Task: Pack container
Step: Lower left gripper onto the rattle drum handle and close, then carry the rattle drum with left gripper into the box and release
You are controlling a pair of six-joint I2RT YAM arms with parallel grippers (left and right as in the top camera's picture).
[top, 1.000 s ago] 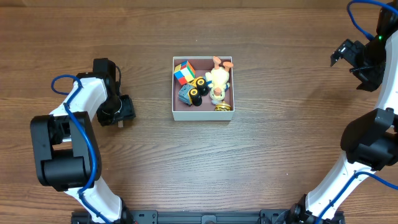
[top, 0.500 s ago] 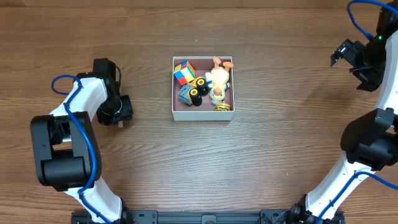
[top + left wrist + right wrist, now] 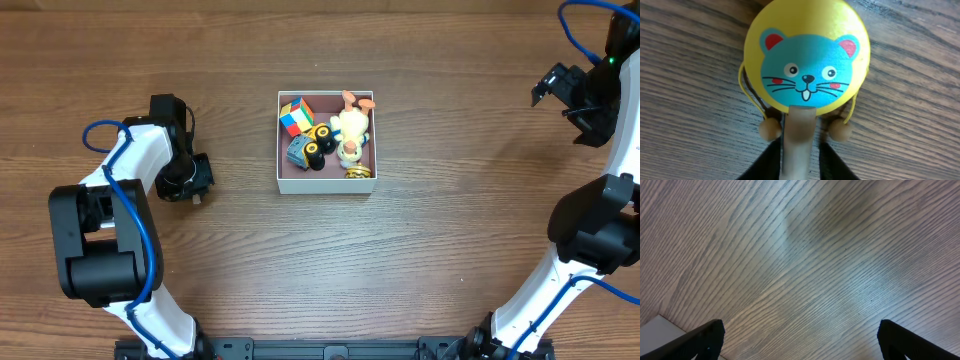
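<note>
While your left pincer (image 3: 192, 186) straddles the cat-face rattle's (image 3: 806, 55) handle (image 3: 799, 132), grip unclear, the container (image 3: 325, 185) sits mid-bench (image 3: 420, 260) to its right, farther from your spread right pincer (image 3: 800, 339).

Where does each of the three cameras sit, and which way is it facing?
Overhead: above the table, facing straight down at the container; left arm and right arm show.
Left wrist: low over the table, facing down at a yellow rattle drum; left pincer straddles its handle.
Right wrist: facing down at bare wood; open right pincer tips show.
Shared: overhead and left wrist both show the left pincer; all show the wood.
</note>
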